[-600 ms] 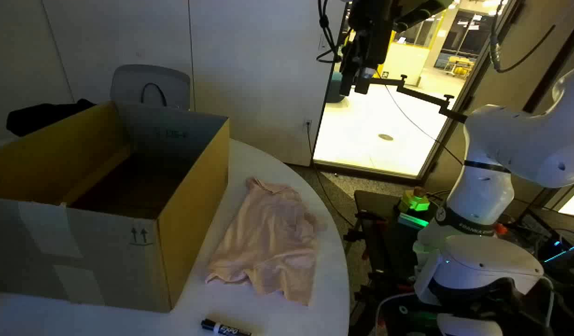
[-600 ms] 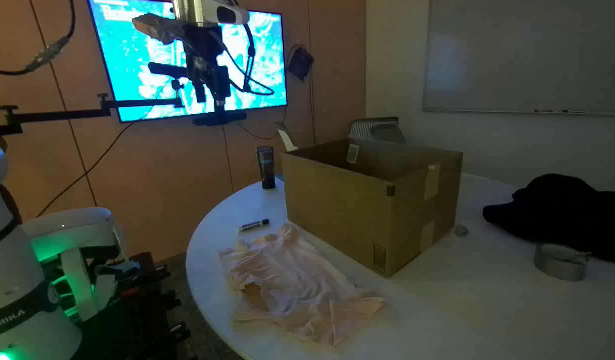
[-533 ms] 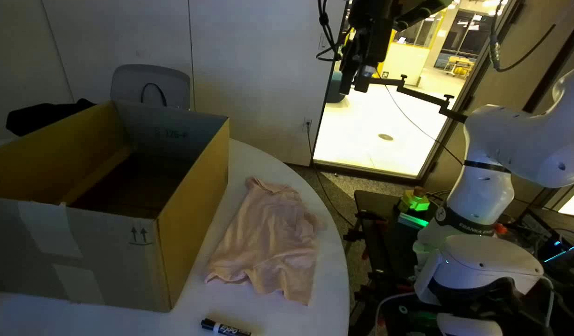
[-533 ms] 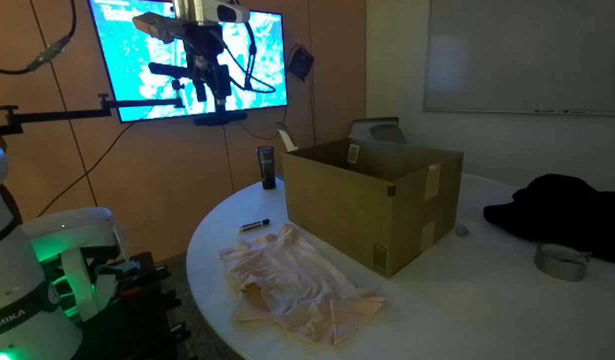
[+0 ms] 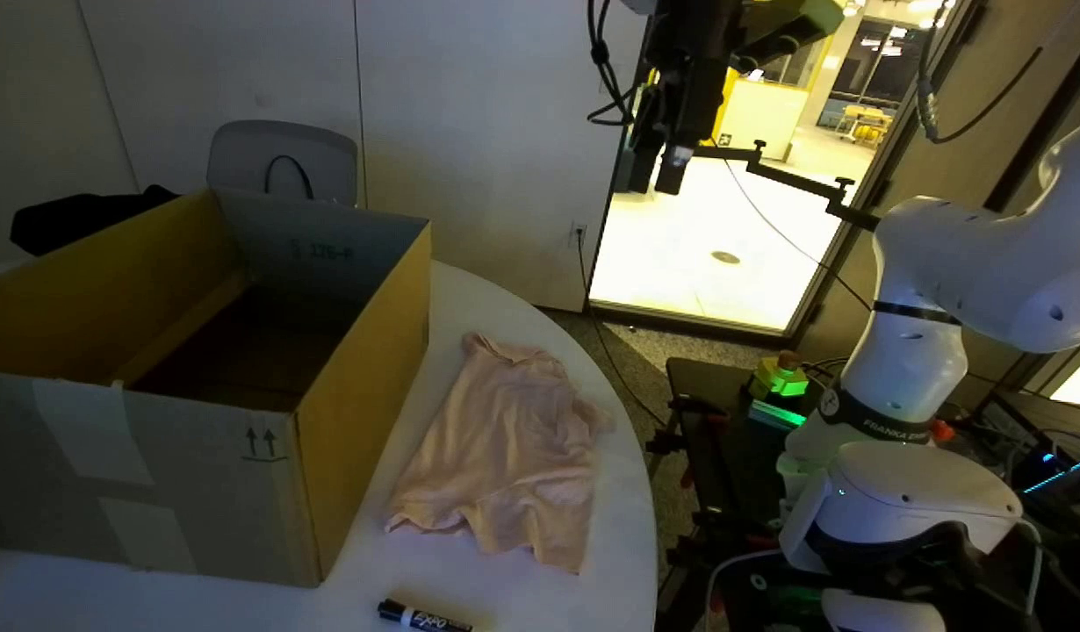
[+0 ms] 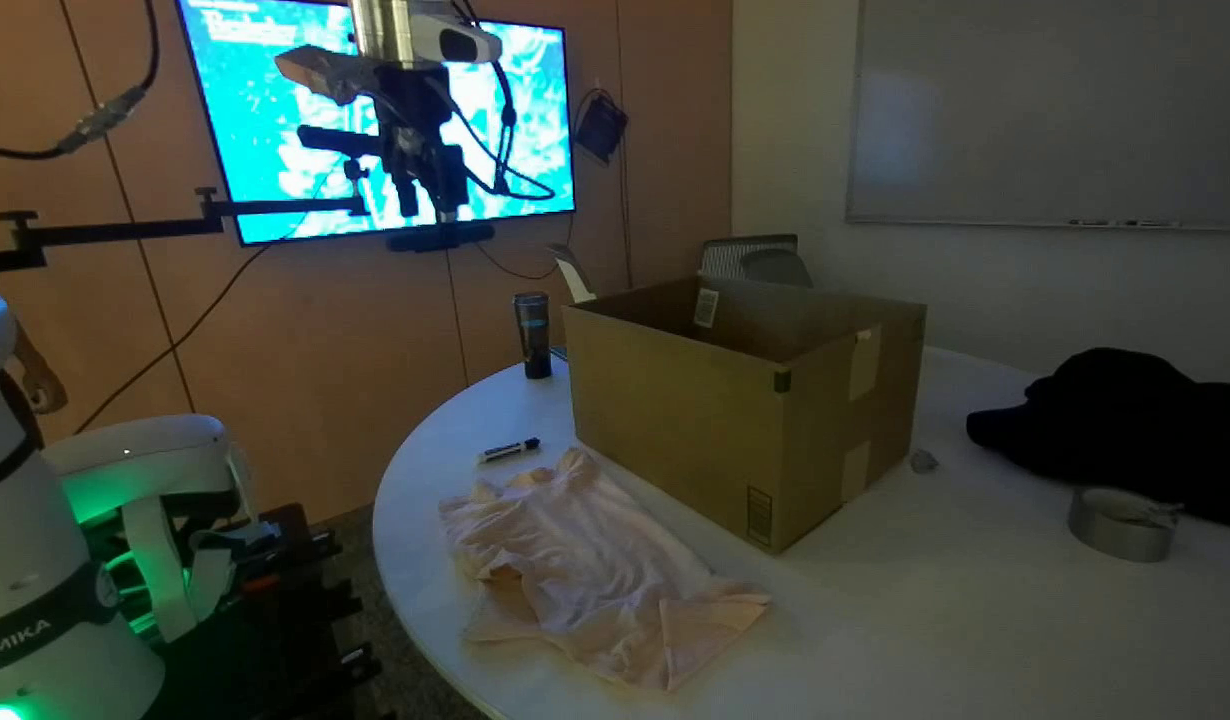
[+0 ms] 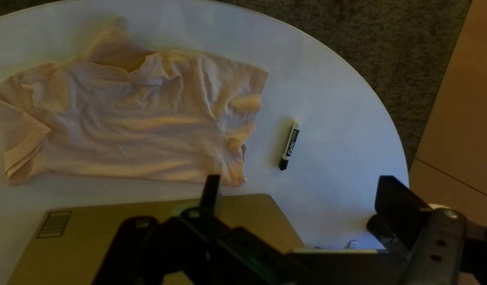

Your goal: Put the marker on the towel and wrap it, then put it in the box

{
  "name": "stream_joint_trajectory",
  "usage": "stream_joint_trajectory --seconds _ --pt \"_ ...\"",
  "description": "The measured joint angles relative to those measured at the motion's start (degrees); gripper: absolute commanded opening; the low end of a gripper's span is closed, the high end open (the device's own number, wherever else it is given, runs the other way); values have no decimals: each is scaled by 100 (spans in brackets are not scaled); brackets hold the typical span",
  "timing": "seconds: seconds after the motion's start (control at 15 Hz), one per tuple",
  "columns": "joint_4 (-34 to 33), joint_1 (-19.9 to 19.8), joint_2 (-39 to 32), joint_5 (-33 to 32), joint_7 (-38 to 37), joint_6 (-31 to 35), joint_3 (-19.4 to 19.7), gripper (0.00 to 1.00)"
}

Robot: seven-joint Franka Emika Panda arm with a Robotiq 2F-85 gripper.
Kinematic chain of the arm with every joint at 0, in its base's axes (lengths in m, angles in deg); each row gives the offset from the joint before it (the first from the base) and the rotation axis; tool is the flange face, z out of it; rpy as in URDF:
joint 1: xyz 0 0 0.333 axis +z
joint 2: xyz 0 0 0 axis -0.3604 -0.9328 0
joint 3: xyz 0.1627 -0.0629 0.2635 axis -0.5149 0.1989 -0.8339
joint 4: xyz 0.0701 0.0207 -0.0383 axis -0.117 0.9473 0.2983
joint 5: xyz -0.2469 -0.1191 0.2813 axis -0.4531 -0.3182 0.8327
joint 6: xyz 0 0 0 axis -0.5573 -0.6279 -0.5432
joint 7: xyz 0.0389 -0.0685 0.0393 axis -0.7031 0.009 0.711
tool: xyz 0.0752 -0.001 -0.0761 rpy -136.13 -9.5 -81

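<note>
A black-and-white marker [image 5: 424,617] lies on the white table; it also shows in an exterior view [image 6: 509,450] and the wrist view [image 7: 291,143]. The pink cloth [image 5: 514,448], shaped like a short-sleeved shirt, lies spread and wrinkled beside it [image 6: 595,570] [image 7: 140,122]. The marker is apart from the cloth. The open cardboard box [image 6: 675,410] stands upright beside the cloth; its side shows in the wrist view [image 7: 255,217]. My gripper [image 7: 299,180] is open and empty, high above the table in both exterior views [image 5: 651,180] [image 6: 428,210], pointing down.
A dark tumbler [image 6: 533,335] stands near the box at the table's edge. A grey tape roll [image 6: 1121,525] and a black garment [image 6: 1105,420] lie on the far side of the box. The round table's edge [image 7: 362,77] curves past the marker.
My gripper has moved slightly lower, and a little to the left in an exterior view. It stays open. The marker, cloth and box have not moved.
</note>
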Motion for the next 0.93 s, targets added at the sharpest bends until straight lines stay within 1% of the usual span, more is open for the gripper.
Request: stream_joint_trajectory --seconds 0.2,0.47,0.73,0.93 --pt "376 101 -583 69 88 1099 -301 100" --pt "644 485 -1834 340 244 2587 -693 100" --pt "468 851 -3221 597 286 3733 -1216 100" --pt "-34 922 -4246 614 235 4192 -1636 100"
